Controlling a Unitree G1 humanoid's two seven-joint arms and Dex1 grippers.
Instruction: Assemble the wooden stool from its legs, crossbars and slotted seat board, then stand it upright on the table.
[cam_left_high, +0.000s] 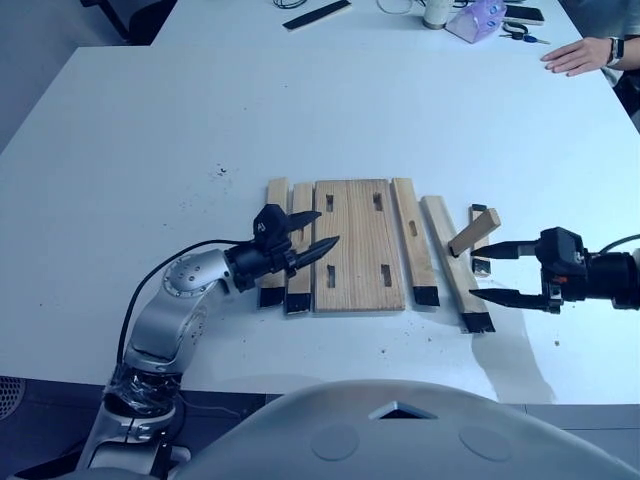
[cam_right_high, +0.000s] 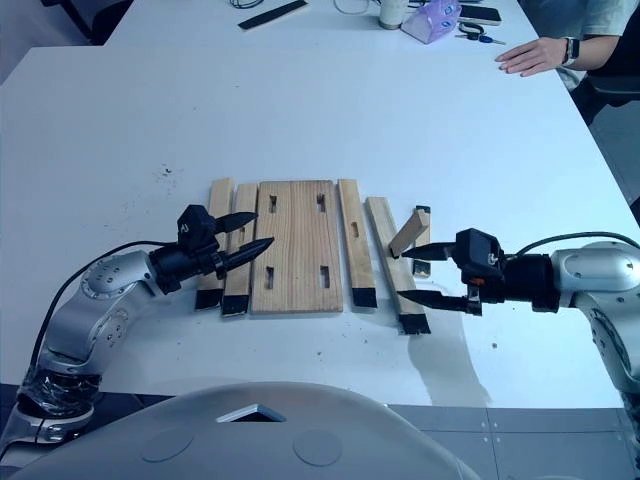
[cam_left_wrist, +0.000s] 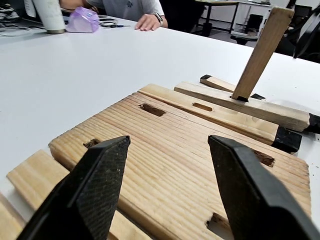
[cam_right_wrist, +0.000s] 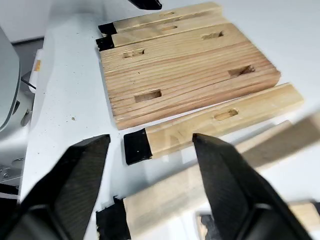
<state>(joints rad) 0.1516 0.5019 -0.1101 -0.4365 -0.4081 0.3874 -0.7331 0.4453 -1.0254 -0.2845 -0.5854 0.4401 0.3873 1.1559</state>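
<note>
- Left gripper (cam_left_high: 328, 227), left of centre: fingers spread wide, gripping nothing, tips above the seat board's left edge.
- Right gripper (cam_left_high: 472, 272), right of centre: jaws wide open, empty, just beside the outermost leg (cam_left_high: 452, 262).
- Slotted seat board (cam_left_high: 358, 245) lies flat mid-frame, with two left legs (cam_left_high: 300, 250) alongside it.
- Another leg (cam_left_high: 412, 240) lies to the board's right.
- A crossbar (cam_left_high: 473, 233) stands tilted, its lower end in the outermost leg.

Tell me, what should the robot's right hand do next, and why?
Probably close the right gripper on the tilted crossbar and press it straighter into its leg. The crossbar stands slanted in that leg's slot, not upright, and the gripper is open, empty and close beside it.
</note>
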